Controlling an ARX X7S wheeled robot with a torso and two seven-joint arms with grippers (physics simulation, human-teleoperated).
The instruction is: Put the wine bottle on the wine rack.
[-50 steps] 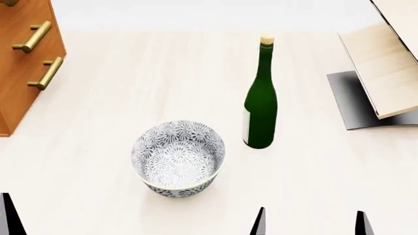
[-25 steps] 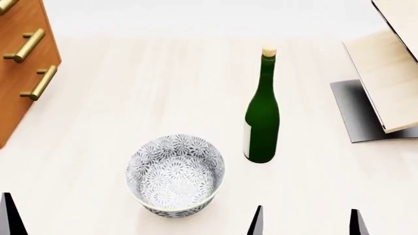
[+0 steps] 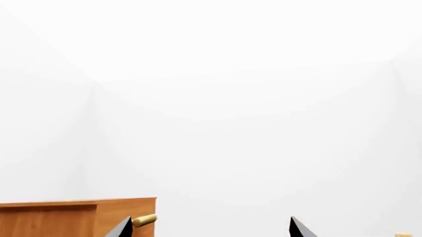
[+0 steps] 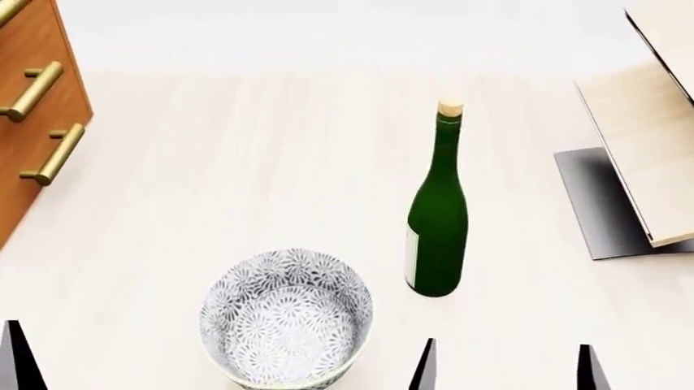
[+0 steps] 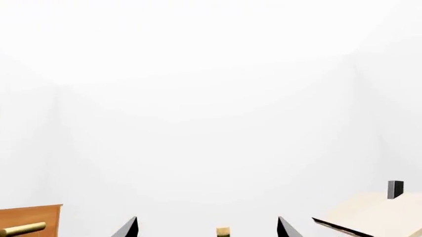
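The wine bottle point(image 4: 437, 219), dark green with a tan cork, stands upright on the pale table, right of a patterned bowl point(image 4: 288, 321). The wine rack point(image 4: 642, 142), pale wood slabs on a dark base, sits at the right edge. My right gripper point(image 4: 505, 370) is open and empty at the near edge, just short of the bottle and slightly to its right. In the right wrist view only the bottle's cork point(image 5: 223, 231) shows between the spread tips of the right gripper point(image 5: 207, 228). My left gripper point(image 3: 211, 228) is open with nothing in it. One of its fingertips point(image 4: 13, 357) shows at the near left.
An orange-brown wooden cabinet point(image 4: 32, 97) with brass handles stands at the far left, also seen in the left wrist view as the cabinet point(image 3: 66, 217). The bowl lies between my two arms. The rack's slab point(image 5: 376, 212) shows in the right wrist view.
In the head view, bottle, bowl, cabinet and rack have all slid down the frame toward me. Both grippers keep their places at the lower edge.
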